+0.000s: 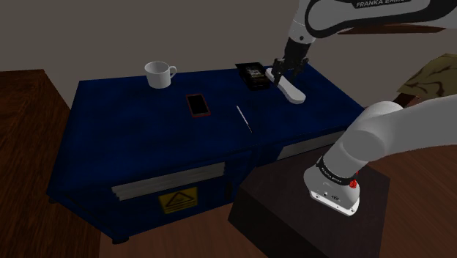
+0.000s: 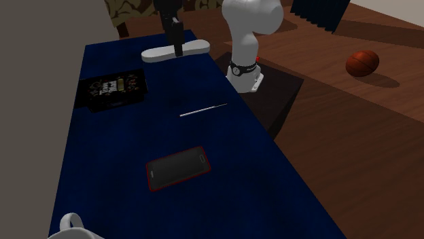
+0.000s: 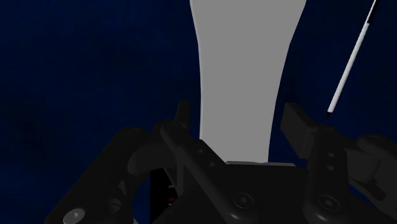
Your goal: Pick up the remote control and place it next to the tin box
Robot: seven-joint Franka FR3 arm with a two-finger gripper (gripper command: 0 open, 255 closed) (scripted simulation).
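Right now the gripper (image 2: 179, 49) is clamped across the middle of the remote (image 2: 156, 54), a plain white, slim bar that widens a little toward its ends. From the wrist, the black fingers (image 3: 183, 114) stand on either long side of the pale remote, hugging it closely, with the dark blue table top behind. The remote hangs level, seemingly a little above the table (image 1: 132, 132) (in the second exterior view one end overlaps the table's edge on the stand's side). It is near the box (image 1: 255, 75), a low, black, closed box with printed lettering on top. In the shoulder view the remote is just to the box's right. In the second exterior view it is up and to the right of the box, apart from it.

Elsewhere on the blue top, a thin white rod (image 2: 204, 109) lies between the box and a dark phone (image 2: 178, 168) with a red rim. Farther along, a white mug (image 1: 160, 73) stands upright. The white arm (image 1: 381, 132) rises from the dark stand (image 1: 278, 212), and a brown ball (image 2: 362, 62) rests on the wooden floor (image 2: 353, 149).
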